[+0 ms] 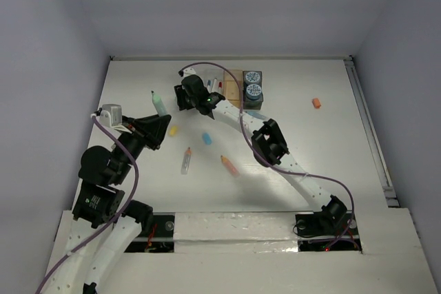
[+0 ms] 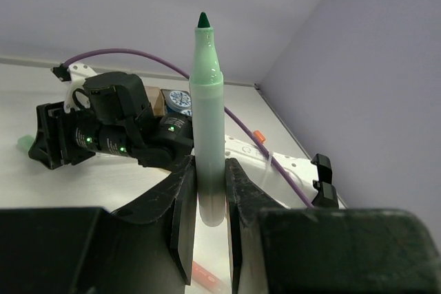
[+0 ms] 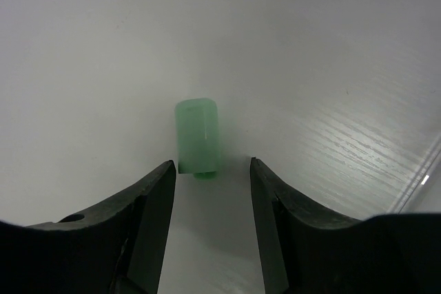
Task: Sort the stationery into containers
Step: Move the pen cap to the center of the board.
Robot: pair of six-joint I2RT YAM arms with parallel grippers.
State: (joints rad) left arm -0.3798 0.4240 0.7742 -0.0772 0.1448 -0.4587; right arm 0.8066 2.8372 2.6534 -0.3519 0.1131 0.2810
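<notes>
The left pincer [image 2: 210, 161] grips the uncapped green marker [image 2: 207, 101] by its low end, tip up above the tabletop [image 3: 310, 67], and the right pincer [image 3: 211, 163] stands open at the green cap [image 3: 198, 135] lying there, which may roll away if one finger touches first.

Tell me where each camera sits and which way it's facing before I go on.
Top external: above and behind the bases, looking down on the table; both arms show.
Left wrist: on the left arm, looking along the left fingers clamping a green marker, toward the right arm and bins.
Right wrist: looking down at a green cap on the table between the open right fingers.
Shared: top and left wrist views both show the marker and right arm.
</notes>
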